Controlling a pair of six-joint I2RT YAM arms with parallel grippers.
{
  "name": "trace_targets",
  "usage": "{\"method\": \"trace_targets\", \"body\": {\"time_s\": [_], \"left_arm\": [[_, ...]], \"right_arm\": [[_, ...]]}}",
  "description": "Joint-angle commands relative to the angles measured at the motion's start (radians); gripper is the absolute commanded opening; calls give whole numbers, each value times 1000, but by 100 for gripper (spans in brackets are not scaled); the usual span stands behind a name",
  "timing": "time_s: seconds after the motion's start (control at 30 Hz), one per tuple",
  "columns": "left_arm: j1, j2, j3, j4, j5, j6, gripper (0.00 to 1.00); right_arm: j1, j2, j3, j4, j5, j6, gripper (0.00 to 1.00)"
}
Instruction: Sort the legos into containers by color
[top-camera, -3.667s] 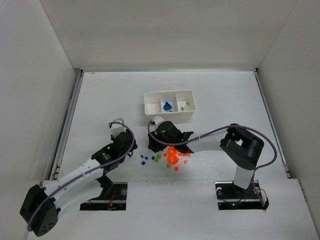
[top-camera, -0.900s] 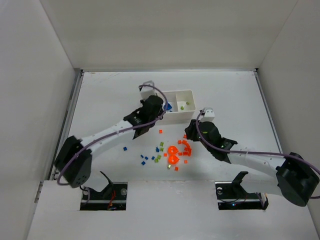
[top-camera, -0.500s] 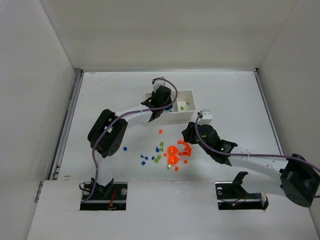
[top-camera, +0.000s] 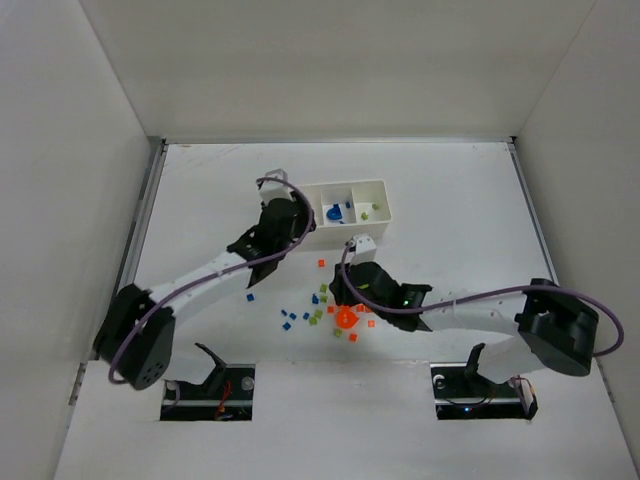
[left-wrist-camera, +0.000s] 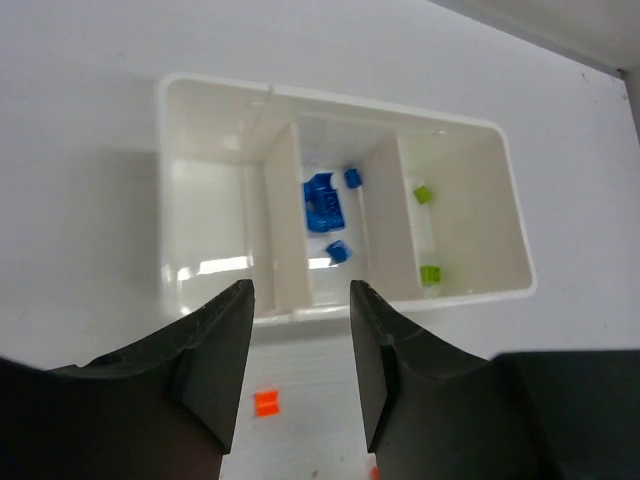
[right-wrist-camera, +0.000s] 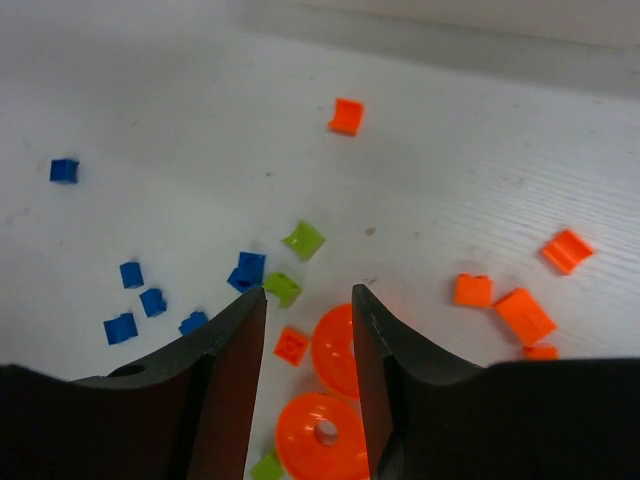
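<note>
Legos (top-camera: 345, 318), tiny bright plastic bricks in orange-red, blue & yellow-green, lay scattered on white table (top-camera: 450, 190) at approx 6 o'clock from white three-compartment plastic tray (top-camera: 372, 228) in top view. A few were already sorted. L wrist view: mid compartment held blue pieces (left-wrist-camera: 321, 202), 3 o'clock compartment two yellow-green bricks (left-wrist-camera: 431, 273), 9 o'clock compartment (left-wrist-camera: 205, 215) bare, prob. meant for orange.

R gripper (right-wrist-camera: 308, 295) hung low over pile, jaws apart, nothing clamped. Key relation: small orange-red square brick (right-wrist-camera: 291, 344) sat inside gap betw. jaws, toward 6 o'clock from tips, closer to 9 o'clock-side finger (right-wrist-camera: 225, 380). Two orange round discs (right-wrist-camera: 318, 437) lay just beside it at 3–5 o'clock, also in gap. One yellow-green brick (right-wrist-camera: 283, 288) sat at its 12 o'clock. Brick near cube-like, no real long axis; edges slightly skewed to jaw line. Judgement: closing here risks catching a disc w/ brick.

L gripper (left-wrist-camera: 300, 290) hovered by tray's near wall, jaws apart, empty; lone orange brick (left-wrist-camera: 266, 402) on table below. R arm clearly nearer pile, L nearer tray.
</note>
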Motion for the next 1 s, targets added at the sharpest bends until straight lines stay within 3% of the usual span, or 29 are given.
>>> {"method": "trace_targets", "body": {"time_s": [0.0, 0.2, 0.33, 0.53, 0.97], "left_arm": [[19, -189, -173, -87, -124, -53, 40], [54, -410, -376, -340, -160, -180, 40], [69, -505, -450, -441, -177, -258, 40], [68, -524, -484, -481, -203, -297, 41], [72, -502, -515, -492, -201, -310, 40]], "right_arm": [[38, 106, 89, 58, -1, -4, 48], [40, 241, 152, 24, -21, -8, 44], [38, 278, 168, 24, -20, 10, 51], [30, 341, 228, 23, 3, 21, 51], [21, 421, 276, -25, 111, 48, 42]]}}
